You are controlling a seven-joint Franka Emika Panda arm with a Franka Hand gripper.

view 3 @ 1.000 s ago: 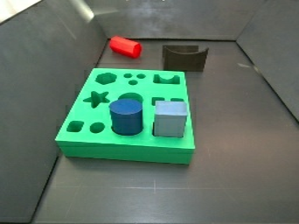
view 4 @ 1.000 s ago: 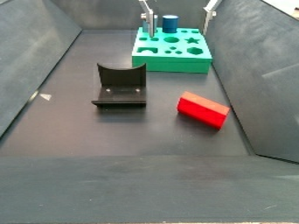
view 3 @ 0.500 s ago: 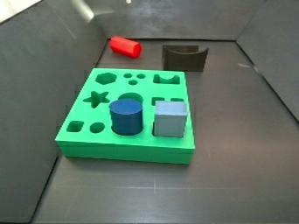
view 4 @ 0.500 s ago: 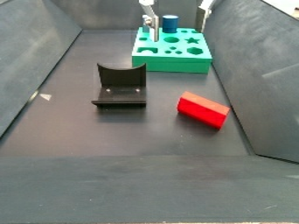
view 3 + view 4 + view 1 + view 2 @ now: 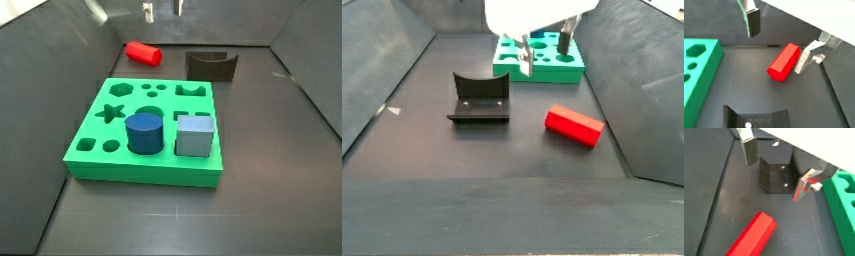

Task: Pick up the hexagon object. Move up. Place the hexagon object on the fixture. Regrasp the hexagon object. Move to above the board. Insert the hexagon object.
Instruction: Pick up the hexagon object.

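Two fingers apart, gripper above hexagon object

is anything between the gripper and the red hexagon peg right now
Nothing visible. The gripper hangs open above the floor, and the hexagon object lies bare below it, apart from the fixture and the board.

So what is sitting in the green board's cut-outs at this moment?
The board holds a blue cylinder and a grey-blue cube; its other cut-outs look empty. How deep either piece goes is hidden. The open gripper hangs above the floor.
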